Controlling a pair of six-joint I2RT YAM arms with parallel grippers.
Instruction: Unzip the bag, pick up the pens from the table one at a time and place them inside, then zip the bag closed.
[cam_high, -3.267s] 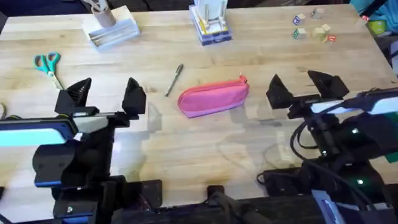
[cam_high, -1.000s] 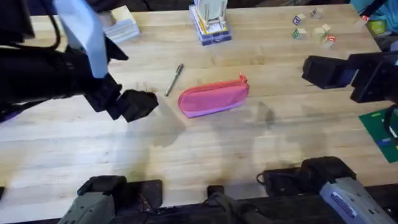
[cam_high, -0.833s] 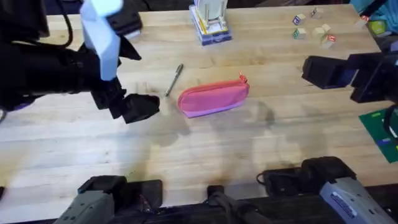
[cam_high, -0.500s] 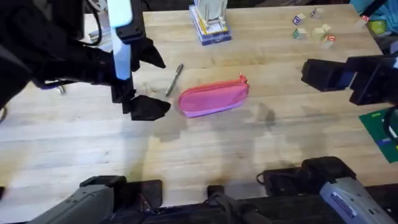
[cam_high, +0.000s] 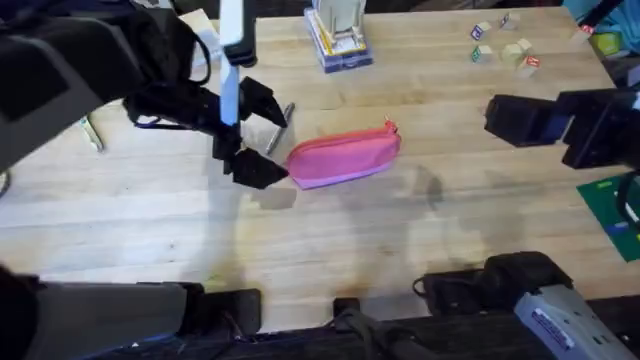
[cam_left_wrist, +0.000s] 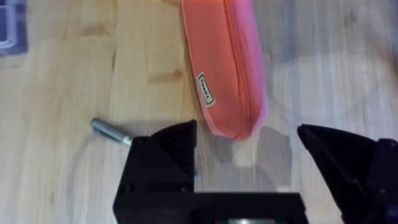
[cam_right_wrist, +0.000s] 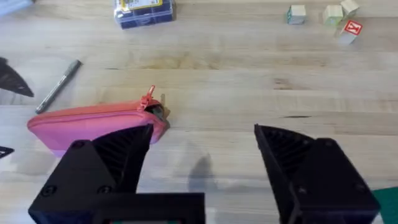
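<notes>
The pink bag (cam_high: 345, 158) lies zipped in the middle of the table (cam_high: 330, 250), its red pull (cam_high: 390, 127) at the right end. My left gripper (cam_high: 262, 138) hovers open at the bag's left end, one finger on each side of it. From the left wrist, the bag (cam_left_wrist: 224, 68) ends just ahead of the open gripper (cam_left_wrist: 249, 149). The grey pen (cam_high: 283, 120) lies just beyond the bag's left end, partly under the left fingers; its tip (cam_left_wrist: 109, 130) shows. My right gripper (cam_high: 515, 118) is open, well right of the bag (cam_right_wrist: 93, 121) and holding nothing (cam_right_wrist: 202, 155).
A stack of boxes (cam_high: 338, 35) stands at the back centre. Small coloured blocks (cam_high: 505, 45) lie at the back right. Teal-handled scissors (cam_high: 92, 133) peek out under the left arm. A green mat (cam_high: 612, 205) sits at the right edge.
My left arm has swung right across the table, bringing its open gripper up to the bag's left end and over the pen. The right arm has risen, then held still.
</notes>
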